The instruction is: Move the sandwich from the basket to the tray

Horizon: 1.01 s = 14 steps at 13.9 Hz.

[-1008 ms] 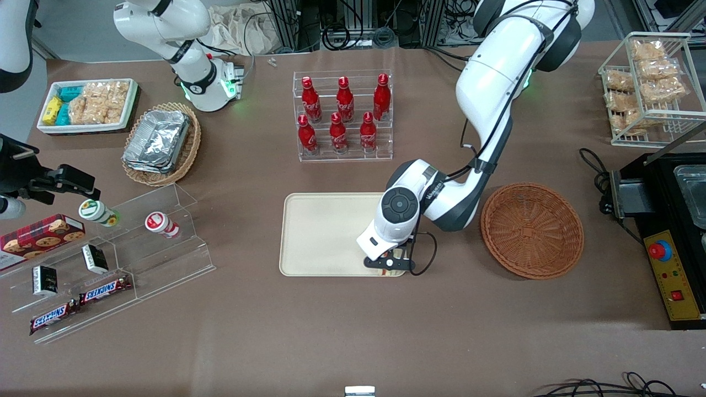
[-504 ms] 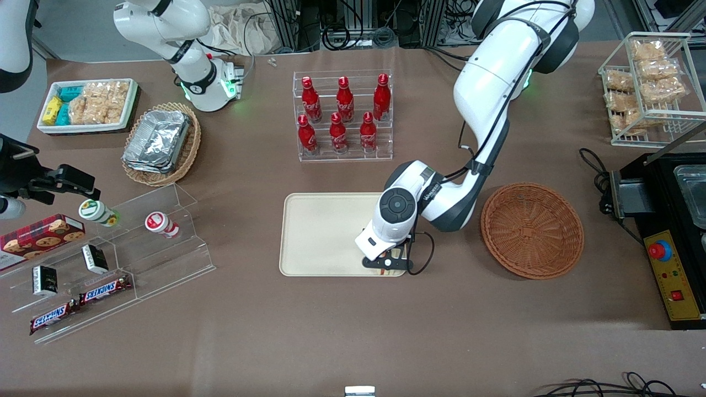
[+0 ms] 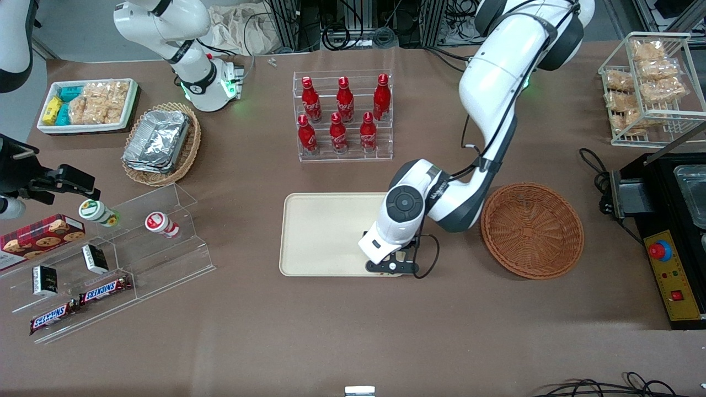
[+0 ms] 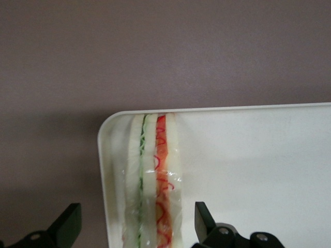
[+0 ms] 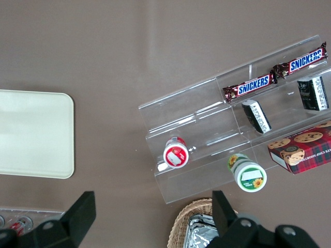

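Brown cloth covers the bench from edge to edge, and the action sits at the cream tray [image 3: 325,234] — specifically its corner nearest the front camera on the working arm's end. The gripper [image 3: 392,266] hangs right over that corner, fingers [image 4: 68,223] spread wide with clear gaps on both sides of the sandwich [image 4: 152,181], touching nothing. So the sandwich is released and down on the tray, tucked into that rounded corner [image 4: 111,126], one end up against the low rim. In the wrist view it lies with the cut edge facing up — green stripe, white layers, red stripe running side by side. Its long axis runs along the tray's short edge, just inside the rim, and it passes straight between the two fingertips. The round reddish-brown basket [image 3: 532,230] sits on the bench just beside the tray toward the working arm's end, apart from it.
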{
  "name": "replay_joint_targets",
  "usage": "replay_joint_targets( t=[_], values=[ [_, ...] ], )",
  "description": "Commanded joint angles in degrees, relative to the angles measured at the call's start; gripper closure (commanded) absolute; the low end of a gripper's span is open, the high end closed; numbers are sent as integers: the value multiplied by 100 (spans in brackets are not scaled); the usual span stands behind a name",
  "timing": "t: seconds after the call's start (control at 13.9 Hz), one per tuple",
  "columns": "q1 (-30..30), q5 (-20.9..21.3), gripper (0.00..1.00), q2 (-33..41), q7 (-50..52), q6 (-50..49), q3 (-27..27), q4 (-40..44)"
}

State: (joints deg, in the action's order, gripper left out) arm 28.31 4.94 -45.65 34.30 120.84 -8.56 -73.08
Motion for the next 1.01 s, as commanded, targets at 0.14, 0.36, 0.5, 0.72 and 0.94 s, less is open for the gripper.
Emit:
replay_joint_targets(
  t=[0.14, 0.36, 0.5, 0.72, 0.94],
  values=[
    [-483, 51, 2, 1021, -45, -1104, -14, -127],
    [-870, 8, 2, 1846, -379, -1308, -14, -793],
    [-1186, -89, 1, 2566, -547, -1291, -23, -1539],
    [-1556, -151, 1, 3473, -591, -1448, -14, -2174],
    [-2118, -299, 1, 3791, -1362, -1949, -14, -2062]
  ],
)
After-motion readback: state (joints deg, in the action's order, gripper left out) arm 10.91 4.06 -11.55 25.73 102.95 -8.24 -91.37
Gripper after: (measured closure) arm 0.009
